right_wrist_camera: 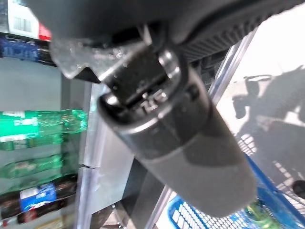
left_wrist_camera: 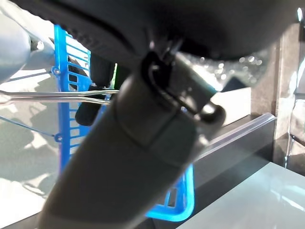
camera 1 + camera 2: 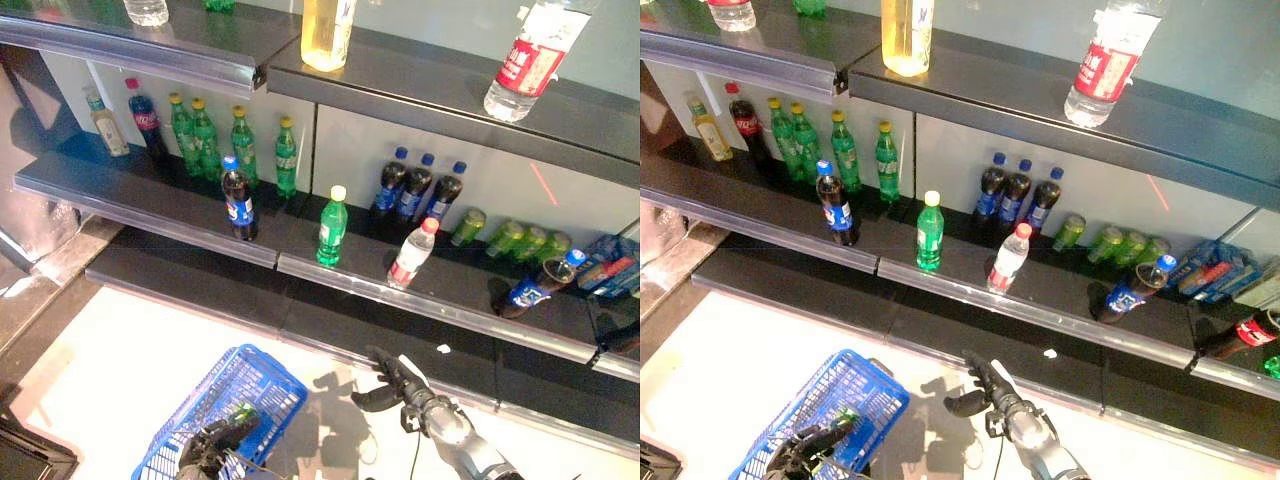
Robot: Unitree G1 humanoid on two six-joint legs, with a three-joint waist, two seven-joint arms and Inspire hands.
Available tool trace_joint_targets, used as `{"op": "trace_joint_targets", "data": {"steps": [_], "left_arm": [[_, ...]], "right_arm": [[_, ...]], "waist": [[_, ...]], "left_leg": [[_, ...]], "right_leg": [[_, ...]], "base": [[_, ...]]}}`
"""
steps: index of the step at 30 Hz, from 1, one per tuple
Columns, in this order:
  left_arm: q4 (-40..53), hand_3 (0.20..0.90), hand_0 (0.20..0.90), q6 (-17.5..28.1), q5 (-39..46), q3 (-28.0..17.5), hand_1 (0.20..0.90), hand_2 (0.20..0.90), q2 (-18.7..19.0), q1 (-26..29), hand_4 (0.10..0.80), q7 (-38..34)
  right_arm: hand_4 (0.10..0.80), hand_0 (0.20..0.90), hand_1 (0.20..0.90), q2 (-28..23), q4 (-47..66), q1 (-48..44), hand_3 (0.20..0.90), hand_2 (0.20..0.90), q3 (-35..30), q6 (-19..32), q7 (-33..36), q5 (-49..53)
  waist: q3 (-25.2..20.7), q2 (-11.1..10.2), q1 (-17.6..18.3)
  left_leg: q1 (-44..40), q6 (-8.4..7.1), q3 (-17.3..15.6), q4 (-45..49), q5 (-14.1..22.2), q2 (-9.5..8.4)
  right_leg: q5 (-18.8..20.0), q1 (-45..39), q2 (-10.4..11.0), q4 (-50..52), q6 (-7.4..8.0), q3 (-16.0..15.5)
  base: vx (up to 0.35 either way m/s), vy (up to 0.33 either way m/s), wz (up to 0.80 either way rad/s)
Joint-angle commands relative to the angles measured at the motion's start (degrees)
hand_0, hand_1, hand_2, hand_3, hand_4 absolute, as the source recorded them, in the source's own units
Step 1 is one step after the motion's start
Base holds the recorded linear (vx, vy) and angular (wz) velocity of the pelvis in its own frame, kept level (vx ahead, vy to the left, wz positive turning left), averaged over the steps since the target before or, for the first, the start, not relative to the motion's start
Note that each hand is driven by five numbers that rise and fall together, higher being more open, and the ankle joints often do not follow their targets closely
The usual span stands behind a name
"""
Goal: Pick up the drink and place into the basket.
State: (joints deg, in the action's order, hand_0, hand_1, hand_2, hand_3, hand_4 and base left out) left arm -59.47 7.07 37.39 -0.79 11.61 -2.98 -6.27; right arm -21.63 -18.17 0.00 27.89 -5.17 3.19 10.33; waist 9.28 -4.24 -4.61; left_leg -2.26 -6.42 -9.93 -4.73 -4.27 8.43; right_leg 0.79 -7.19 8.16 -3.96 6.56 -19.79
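Observation:
The blue basket [image 3: 240,392] hangs at the lower left, and my left hand [image 3: 212,442] is shut on its thin wire handles [image 2: 57,97]. A green drink [image 3: 243,412] lies inside the basket; it also shows in the right wrist view [image 1: 259,210]. My right hand [image 3: 393,383] is open and empty, low in front of the bottom shelf's edge, to the right of the basket. On the middle shelf a green bottle [image 3: 332,227] stands near the front lip, with a clear red-capped bottle [image 3: 412,254] to its right.
The middle shelf [image 3: 150,215] holds a dark cola bottle [image 3: 238,203], green bottles [image 3: 243,145] at the back, dark blue-capped bottles [image 3: 415,187], green cans [image 3: 515,238] and an upright cola bottle [image 3: 540,283]. The upper shelf [image 3: 420,95] carries a yellow drink [image 3: 328,32] and a water bottle [image 3: 530,58].

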Motion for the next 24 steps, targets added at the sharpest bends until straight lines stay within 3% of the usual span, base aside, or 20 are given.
{"op": "trace_joint_targets", "data": {"steps": [1, 9, 15, 24], "left_arm": [[-1.1, 0.2, 0.3, 1.1, -2.1, 5.2, 0.3, 0.3, 0.6, -2.2, 0.1, 0.3], [1.1, 0.2, 0.3, 2.8, -1.2, 7.9, 0.3, 0.3, -0.2, 0.3, 0.1, 2.0], [3.0, 0.2, 0.3, 2.6, -0.7, 9.6, 0.3, 0.3, 0.6, 1.8, 0.1, 2.4], [5.0, 0.2, 0.3, 2.1, -1.4, 11.0, 0.3, 0.3, 0.8, 3.1, 0.1, 2.5]], "right_arm": [[0.8, 0.9, 0.9, -1.8, 13.2, -9.1, 0.9, 0.9, -3.9, 9.8, 7.1, 3.1], [0.8, 0.9, 0.9, -4.5, 20.4, -21.4, 0.9, 0.9, -7.6, 12.8, 14.4, 2.2], [0.8, 0.9, 0.9, -5.3, 21.2, -27.8, 0.9, 0.9, -7.9, 12.1, 18.9, 1.9], [0.8, 0.9, 0.9, -5.4, 20.8, -35.3, 0.9, 0.9, -9.9, 12.4, 27.8, -0.3]], "waist": [[3.0, 2.3, -1.2], [9.7, 4.8, -1.2], [13.2, 5.4, -2.2], [17.4, 6.5, -4.2]], "left_leg": [[4.7, 0.6, 2.9, 6.4, 1.2, 2.59], [11.1, 0.29, 3.9, 12.7, 1.3, 1.75], [15.1, 0.08, 4.4, 17.5, 1.9, 1.85], [19.1, 0.6, 5.8, 21.5, 2.6, 0.51]], "right_leg": [[-2.3, 6.8, 4.2, 11.5, 0.19, 1.9], [-3.8, 12.2, 5.7, 17.6, -0.83, 1.9], [-4.6, 15.1, 6.5, 21.7, -1.71, 1.2], [-5.6, 18.1, 7.5, 26.1, -2.28, 0.4]], "base": [[-0.089, 0.052, 0.14], [-0.096, 0.079, 0.09], [-0.048, 0.038, 0.0], [-0.034, 0.026, 0.08]]}}
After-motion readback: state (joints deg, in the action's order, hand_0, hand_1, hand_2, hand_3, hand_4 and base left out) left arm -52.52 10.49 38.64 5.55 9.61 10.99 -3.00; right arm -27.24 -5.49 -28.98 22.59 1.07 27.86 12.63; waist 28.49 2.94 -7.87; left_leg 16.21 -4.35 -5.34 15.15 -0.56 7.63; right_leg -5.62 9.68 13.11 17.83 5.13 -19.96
